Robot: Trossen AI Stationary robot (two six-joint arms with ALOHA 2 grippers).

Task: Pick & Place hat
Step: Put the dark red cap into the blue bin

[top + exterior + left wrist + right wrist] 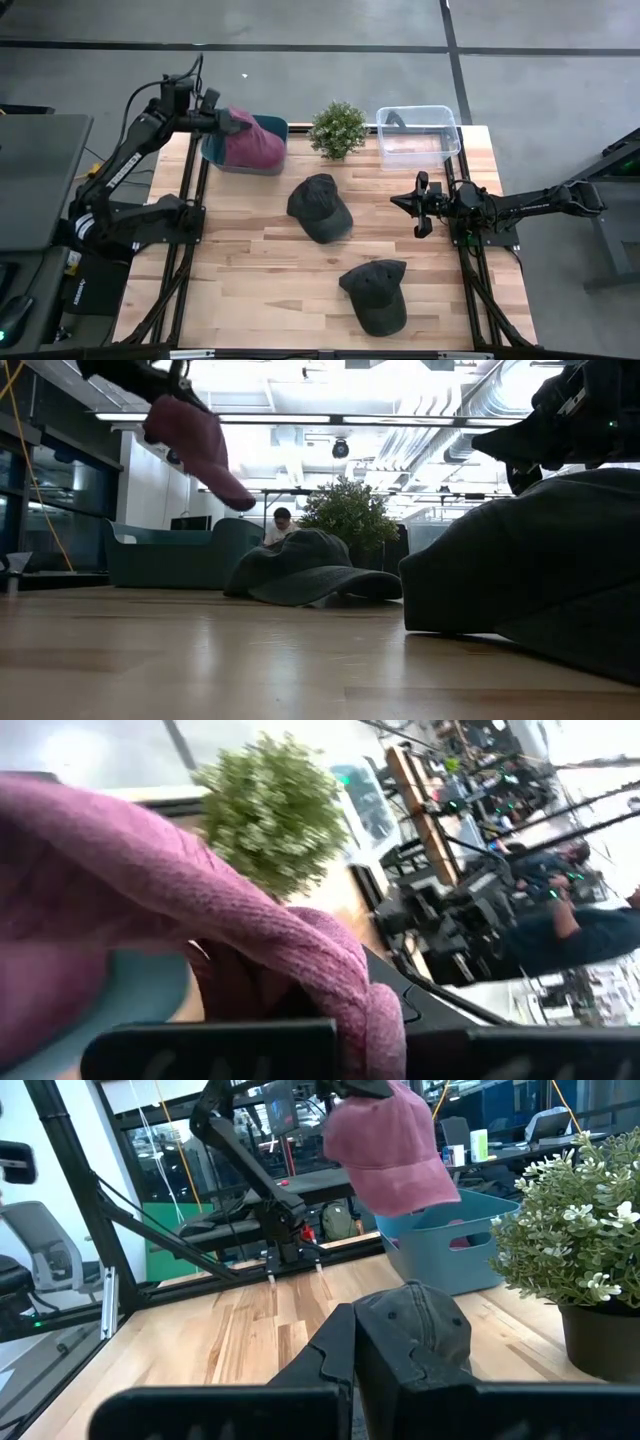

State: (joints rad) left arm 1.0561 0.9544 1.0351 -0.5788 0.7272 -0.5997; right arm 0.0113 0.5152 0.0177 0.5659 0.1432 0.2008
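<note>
Three hats are in play, one pink and two dark.

High view: the left gripper is pinched on the pink hat, which hangs over the blue bin at the table's far left corner. Judged step: the carry is done and the place is due. The next move calls for lowering the hat inside the bin walls, then spreading the fingers. The right gripper waits over the table's right side with its fingers pressed together and nothing in them. One dark hat lies mid-table; a second dark hat lies nearer the front edge. A potted plant stands just beside the bin, and a clear tub stands beyond the plant. The plant is the nearest obstruction to a sideways swing.

Low view: the pink hat hangs well clear of the wooden table, brim pointing down. A person sits in the room behind.

Left wrist view: pink fabric covers the left and lower middle of the frame, draped over the dark fingers; the plant shows close behind.

Right wrist view: the pink hat hangs directly above the bin, not yet inside it.
</note>
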